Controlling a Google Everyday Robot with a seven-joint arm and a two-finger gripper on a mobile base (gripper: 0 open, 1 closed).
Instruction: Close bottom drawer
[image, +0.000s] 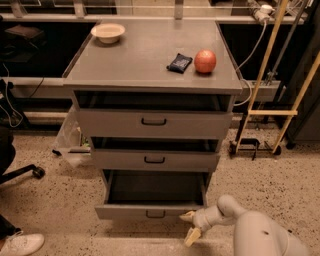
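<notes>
The grey cabinet has three drawers, all pulled out a little; the bottom drawer (150, 212) is pulled out farthest, with its deep grey box open and empty and a small dark loop handle (155, 214) centred on its front. My gripper (190, 225) is low at the drawer's right front corner, at the end of the white arm coming in from the lower right. Its fingers are spread: one yellowish fingertip (187, 216) is at the drawer front's right end and the other (193, 236) hangs below, near the floor. It holds nothing.
On the cabinet top (140, 65) are a white bowl (108, 32), a dark packet (179, 63) and a red apple (205, 61). A wooden frame on wheels (280, 110) stands to the right. A chair wheel (35, 172) and a shoe (22, 243) are on the speckled floor at left.
</notes>
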